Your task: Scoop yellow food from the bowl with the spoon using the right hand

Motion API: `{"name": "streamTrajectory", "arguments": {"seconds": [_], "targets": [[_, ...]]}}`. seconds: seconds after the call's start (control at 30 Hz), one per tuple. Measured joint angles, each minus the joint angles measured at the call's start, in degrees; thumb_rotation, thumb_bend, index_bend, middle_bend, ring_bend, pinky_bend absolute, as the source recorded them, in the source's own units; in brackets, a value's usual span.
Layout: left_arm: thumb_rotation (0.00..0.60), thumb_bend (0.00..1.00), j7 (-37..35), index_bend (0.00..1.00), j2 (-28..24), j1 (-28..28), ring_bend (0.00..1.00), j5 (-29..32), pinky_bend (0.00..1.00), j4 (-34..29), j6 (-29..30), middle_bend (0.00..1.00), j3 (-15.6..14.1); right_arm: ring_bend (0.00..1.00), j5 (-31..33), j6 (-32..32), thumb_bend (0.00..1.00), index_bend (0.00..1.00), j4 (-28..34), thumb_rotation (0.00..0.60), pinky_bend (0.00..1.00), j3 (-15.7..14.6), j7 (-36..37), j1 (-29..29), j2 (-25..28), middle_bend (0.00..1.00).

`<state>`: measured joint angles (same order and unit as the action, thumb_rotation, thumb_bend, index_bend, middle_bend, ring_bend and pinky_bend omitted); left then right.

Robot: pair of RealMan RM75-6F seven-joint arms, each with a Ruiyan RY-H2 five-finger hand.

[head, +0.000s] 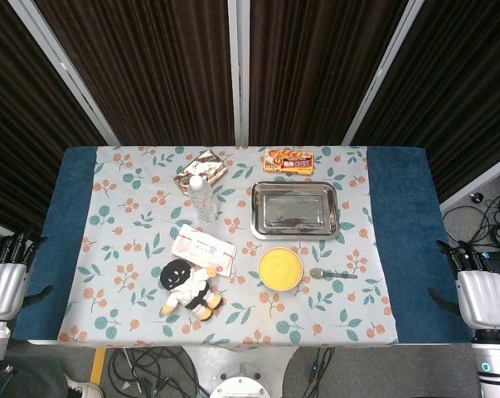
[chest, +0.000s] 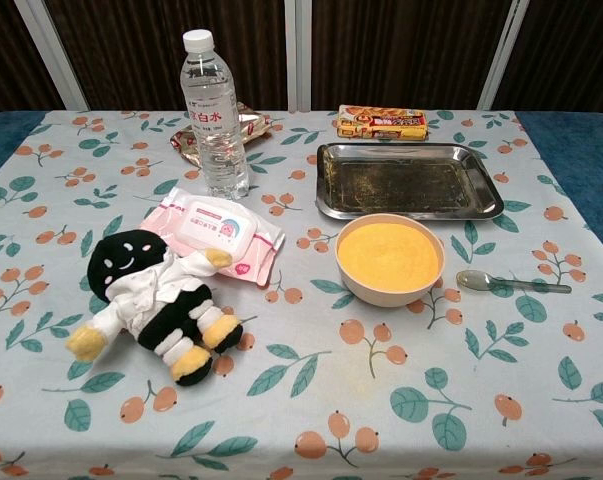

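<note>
- The task is sitting at its very start: the right hand (head: pixel 482 298) is hanging beside the table's edge, well apart from everything on the cloth and holding nothing.
- Its fingers are pointing away from the robot and seem slightly spread, though the head view shows mostly the back of the hand, so I cannot tell for certain how the fingers are lying.
- The left hand (head: pixel 2 286) is resting off the opposite edge, likewise holding nothing.
- The spoon (chest: pixel 511 283) is lying flat on the cloth, inward from the right hand, with its handle pointing toward that hand and its scoop end facing the bowl.
- The bowl (chest: pixel 390 260) of yellow food (chest: pixel 389 249) is sitting just beyond the spoon's scoop end, further from the right hand.
- A metal tray (chest: pixel 408 182) is lying beyond the bowl, away from the robot.
- By my judgement, the next move is calling for the right hand to reach inward, come down over the handle and pinch it off the flat cloth.
- Neither hand is showing in the chest view, and in the head view both arms are being cut off by the frame's bottom edge.
</note>
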<state>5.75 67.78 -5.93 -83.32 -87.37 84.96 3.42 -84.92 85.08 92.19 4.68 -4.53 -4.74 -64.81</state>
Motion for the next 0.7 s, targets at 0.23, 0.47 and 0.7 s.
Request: {"name": "streamTrajectory", "arguments": {"seconds": [0.23, 0.47, 0.7], "targets": [[0.6, 0.0, 1.05, 0.21, 0.71, 1.25, 0.09, -0.08, 0.12, -0.28, 2.04, 0.11, -0.09, 0.13, -0.86, 0.86, 0.12, 0.15, 0.42, 0.6, 0.24, 0.07, 0.94, 0.12, 0.52, 0.29], [0.6, 0.0, 0.47, 0.21, 1.15, 1.31, 0.09, -0.05, 0.12, 0.14, 2.06, 0.11, 0.08, 0.14, -0.94, -0.3, 0.18, 0.32, 1.22, 0.6, 0.26, -0.75, 1.65, 0.16, 0.42, 0.31], [0.6, 0.0, -0.36, 0.21, 0.98, 1.13, 0.09, -0.65, 0.12, 0.23, 1.81, 0.11, -0.05, 0.15, -1.81, -3.54, 0.3, 0.48, 1.77, 0.6, 0.3, -0.82, 0.21, -2.22, -1.75, 0.33]]}}
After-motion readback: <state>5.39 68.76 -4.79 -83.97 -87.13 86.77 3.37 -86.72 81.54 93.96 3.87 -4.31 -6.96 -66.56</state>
